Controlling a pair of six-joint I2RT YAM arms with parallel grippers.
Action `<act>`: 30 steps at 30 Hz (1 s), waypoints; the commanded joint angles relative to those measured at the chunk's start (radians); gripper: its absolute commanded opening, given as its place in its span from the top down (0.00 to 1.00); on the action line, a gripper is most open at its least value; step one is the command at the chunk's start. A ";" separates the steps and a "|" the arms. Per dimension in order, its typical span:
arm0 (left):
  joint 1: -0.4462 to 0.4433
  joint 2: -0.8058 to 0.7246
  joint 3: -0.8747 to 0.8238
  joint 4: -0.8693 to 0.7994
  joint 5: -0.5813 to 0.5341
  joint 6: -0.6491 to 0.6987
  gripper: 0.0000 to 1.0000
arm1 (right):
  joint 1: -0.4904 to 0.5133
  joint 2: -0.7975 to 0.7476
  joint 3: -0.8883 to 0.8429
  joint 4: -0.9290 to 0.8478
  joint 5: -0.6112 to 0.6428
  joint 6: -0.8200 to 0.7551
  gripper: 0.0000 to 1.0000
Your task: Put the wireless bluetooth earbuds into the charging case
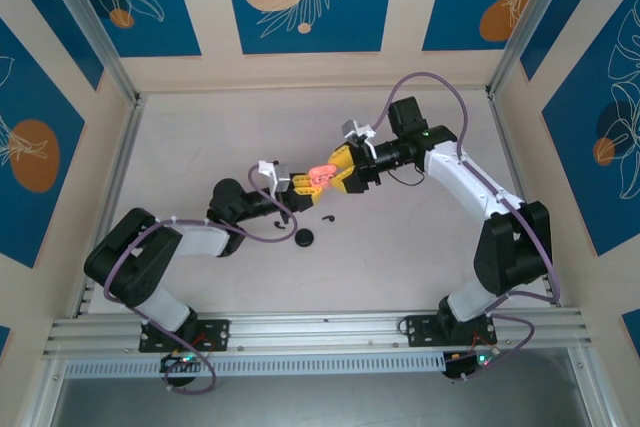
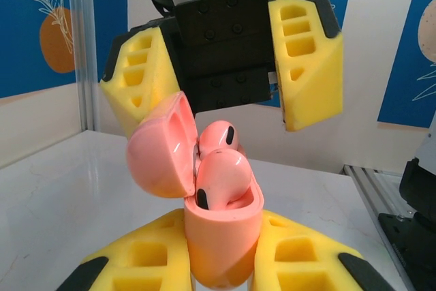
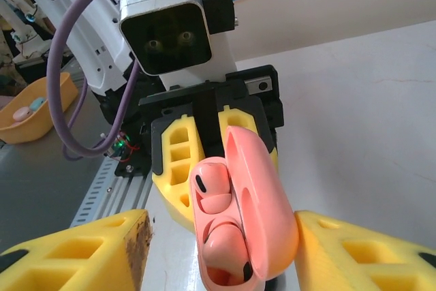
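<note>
Pink plastic marks the middle of the top view: the charging case [image 1: 318, 177] is held above the pale surface [image 1: 420, 257], between the two arms. The left claw [image 1: 303, 185] is pinched on it from the left. The right claw [image 1: 336, 173] faces it from the right, its yellow fingers just beside the case. Below them on the surface lie two tiny black hook-shaped pieces and a small round black object [image 1: 305, 237], near each other and apart from both claws.

From the left wrist, the left claw [image 2: 221, 260] presses its yellow fingers [image 2: 143, 257] against both sides of the case body [image 2: 221, 236], which stands upright. The lid [image 2: 163, 151] is swung open to the left. Two pink buds [image 2: 223, 178] sit in the case, one behind the other, each with a dark spot on it. The right claw [image 2: 219, 110] hangs just above with its jaws spread wide, pinching nothing.

From the right wrist, the right claw [image 3: 225, 250] has one yellow finger [image 3: 88, 253] well clear of the case [image 3: 266, 250]. The other is close by the open lid [image 3: 262, 182]; whether it touches I cannot tell. Both pink buds [image 3: 214, 195] rest in their sockets. The left claw [image 3: 204, 168] grips the case from behind. An orange tray [image 3: 41, 110] sits far off at the left.
</note>
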 commanded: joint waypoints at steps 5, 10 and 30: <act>0.022 0.015 0.028 0.045 -0.068 -0.074 0.87 | -0.032 -0.100 -0.045 -0.065 -0.100 -0.030 0.52; 0.027 0.024 0.028 0.016 -0.098 -0.101 0.87 | -0.065 -0.145 -0.113 0.008 -0.099 0.033 0.58; 0.237 -0.020 -0.015 -0.694 -0.357 -0.633 0.90 | 0.207 0.039 -0.067 -0.136 0.738 1.256 0.42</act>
